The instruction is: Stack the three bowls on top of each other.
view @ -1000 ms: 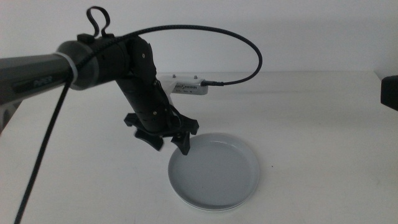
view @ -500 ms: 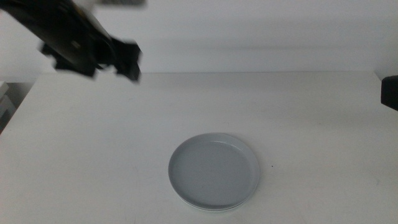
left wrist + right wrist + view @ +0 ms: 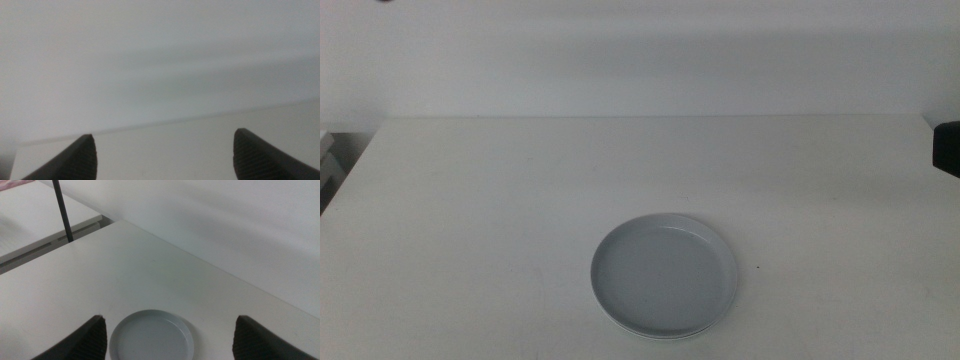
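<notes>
A pale grey-blue bowl [image 3: 665, 277] sits on the white table [image 3: 470, 220], front of centre. A thin paler rim of another dish shows under its front edge; the white and mint bowls cannot be told apart beneath it. The bowl also shows in the right wrist view [image 3: 151, 335]. My right gripper [image 3: 170, 319] is open and empty, high above the table and well back from the bowl. My left gripper [image 3: 164, 135] is open and empty, raised out of the middle view and facing the wall and the table's far edge.
A dark part of the right arm [image 3: 947, 148] juts in at the right edge of the middle view. In the right wrist view a thin black pole [image 3: 62, 210] stands beyond the table's far corner, by a lower surface.
The left arm, which stood over the bowl's left rim a second ago, has lifted up and to the left and left the middle view. The bowl has not moved.
</notes>
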